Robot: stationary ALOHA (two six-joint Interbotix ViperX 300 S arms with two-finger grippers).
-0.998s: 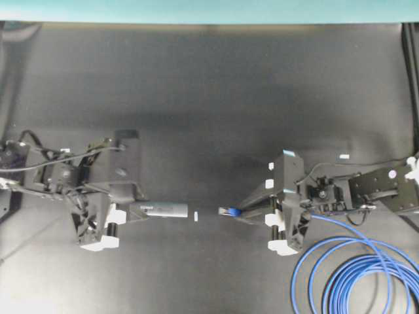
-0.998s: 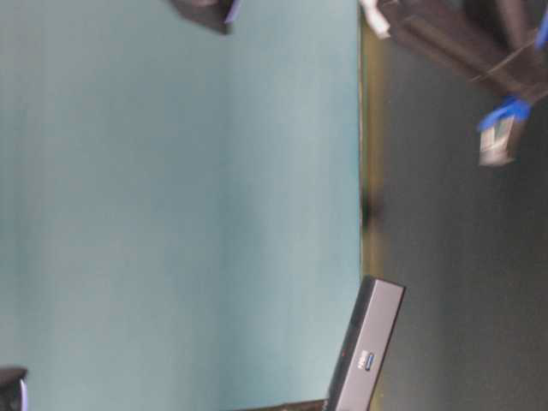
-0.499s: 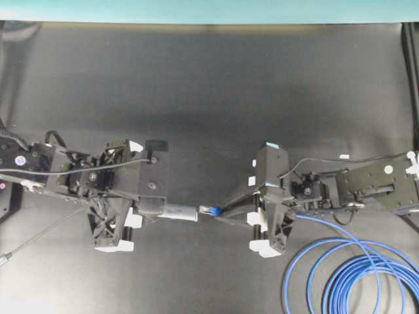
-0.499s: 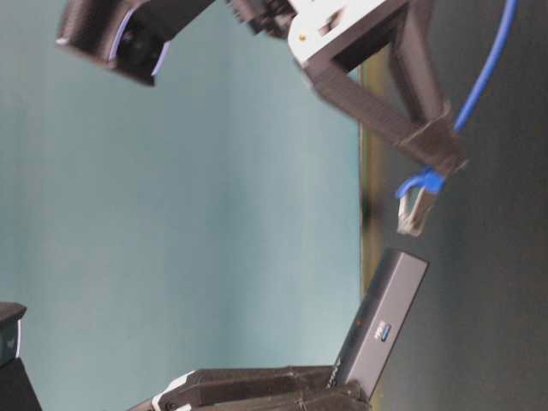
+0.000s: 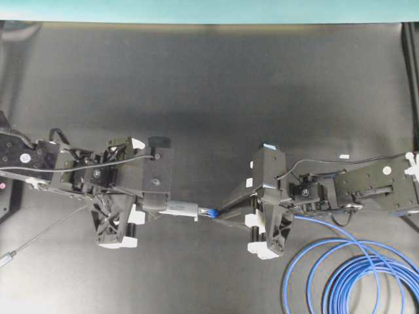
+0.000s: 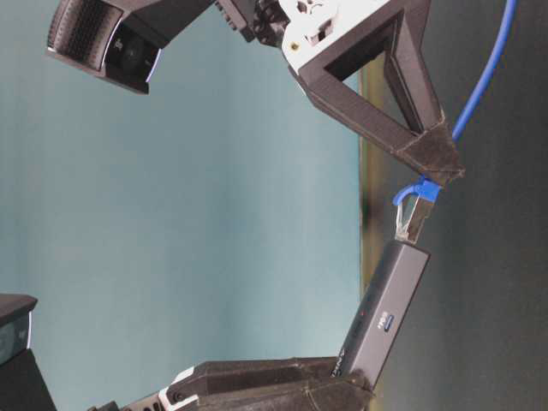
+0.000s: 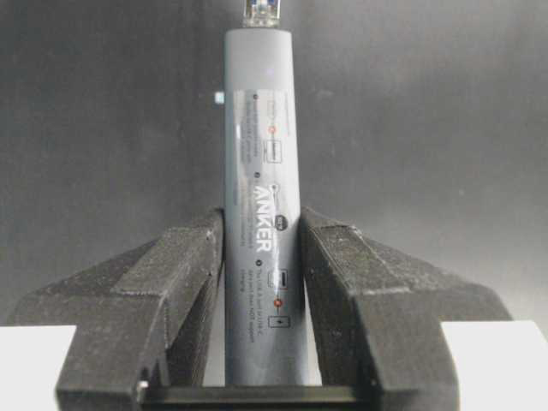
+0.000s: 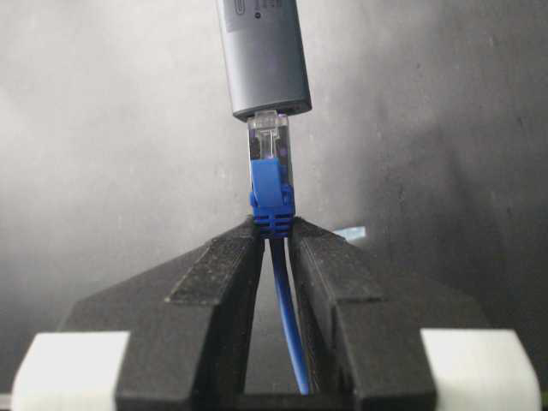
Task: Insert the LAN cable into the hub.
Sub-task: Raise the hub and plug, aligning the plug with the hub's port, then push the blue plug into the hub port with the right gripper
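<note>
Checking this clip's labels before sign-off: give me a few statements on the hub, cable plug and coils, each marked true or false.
1. The left gripper holds the hub between its jaws. True.
2. The right gripper is empty. False: its jaws pinch the LAN cable just behind the blue boot.
3. The plug tip is at the hub's end face. True; how deep it sits cannot be told.
4. The cable's loops lie beside the left arm. False: they lie on the right arm's side of the overhead view.

A dark table (image 5: 216, 78) meets a teal wall (image 6: 214, 214) behind.
</note>
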